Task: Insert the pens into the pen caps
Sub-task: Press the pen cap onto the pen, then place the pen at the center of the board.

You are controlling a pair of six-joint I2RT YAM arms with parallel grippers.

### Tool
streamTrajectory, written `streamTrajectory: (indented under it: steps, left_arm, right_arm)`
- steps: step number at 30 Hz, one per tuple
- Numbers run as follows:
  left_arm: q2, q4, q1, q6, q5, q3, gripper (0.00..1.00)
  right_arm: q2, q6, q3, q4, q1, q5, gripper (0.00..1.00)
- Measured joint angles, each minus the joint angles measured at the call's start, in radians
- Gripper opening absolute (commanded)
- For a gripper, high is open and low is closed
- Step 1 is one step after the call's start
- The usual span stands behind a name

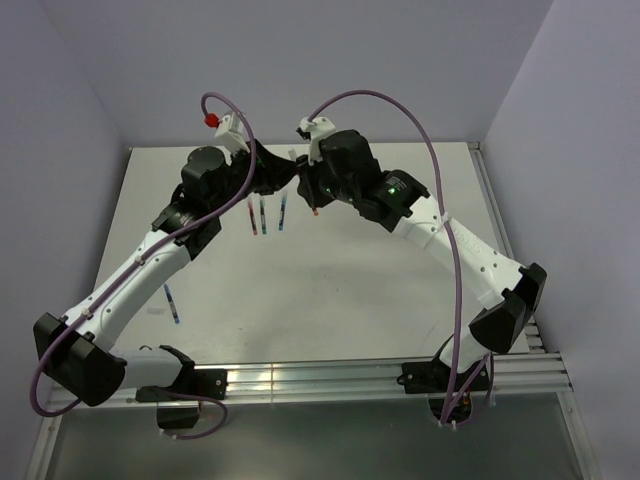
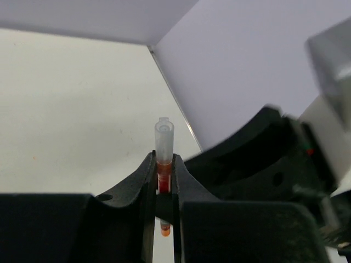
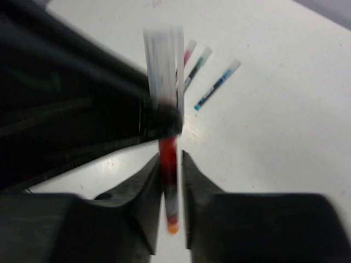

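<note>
Red plastic shows between the fingers of the right gripper (image 3: 171,161). It is loosening on the red pen (image 3: 169,183), and the pen's orange end (image 3: 173,227) pokes out on the near side. The left gripper (image 2: 163,161) is pinched tight, right where the red part meets the pale see-through cap (image 2: 164,137). The cap sticks out past its fingers.

Both grippers meet up in the air, over the far middle of the surface (image 1: 350,290). The right wrist view is blurry, so I cannot tell if the pen is all the way in.

To do this step well, I think the pen and cap must sit in one straight line. The right gripper should let go and back away slowly. The left hold should be firm so nothing slips or bends.

Three other pens (image 1: 264,215) lie side by side on the surface, just below the grippers and a bit to the left. A lone pen (image 1: 172,303) lies well apart, near the left arm.
</note>
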Motion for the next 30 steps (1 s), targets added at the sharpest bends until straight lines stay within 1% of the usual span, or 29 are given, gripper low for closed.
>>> streamTrajectory:
  steps: [2, 5, 13, 17, 21, 27, 30]
  left_arm:
    - [0.000, -0.042, -0.005, 0.001, 0.019, 0.006, 0.00]
    - [0.007, -0.080, 0.003, 0.005, 0.033, 0.011, 0.00]
    - [0.053, -0.195, 0.075, 0.024, 0.053, 0.045, 0.00]
    - [0.112, -0.258, 0.102, 0.066, 0.003, 0.083, 0.00]
    - [0.235, -0.276, 0.106, 0.118, -0.068, 0.115, 0.00]
    - [0.515, -0.282, 0.106, 0.170, -0.122, 0.181, 0.00]
    - [0.630, -0.287, 0.105, 0.202, -0.158, 0.229, 0.00]
  right_arm:
    - [-0.008, 0.006, -0.011, 0.045, -0.005, -0.001, 0.42]
    - [-0.043, 0.006, -0.046, 0.075, -0.018, -0.003, 0.48]
    - [-0.148, 0.016, -0.145, 0.150, -0.022, 0.002, 0.51]
    - [-0.207, 0.027, -0.237, 0.170, -0.032, 0.011, 0.51]
    - [-0.224, 0.051, -0.297, 0.178, -0.060, 0.027, 0.51]
    - [-0.224, 0.083, -0.328, 0.181, -0.096, 0.050, 0.52]
    - [-0.224, 0.094, -0.330, 0.191, -0.103, 0.053, 0.52]
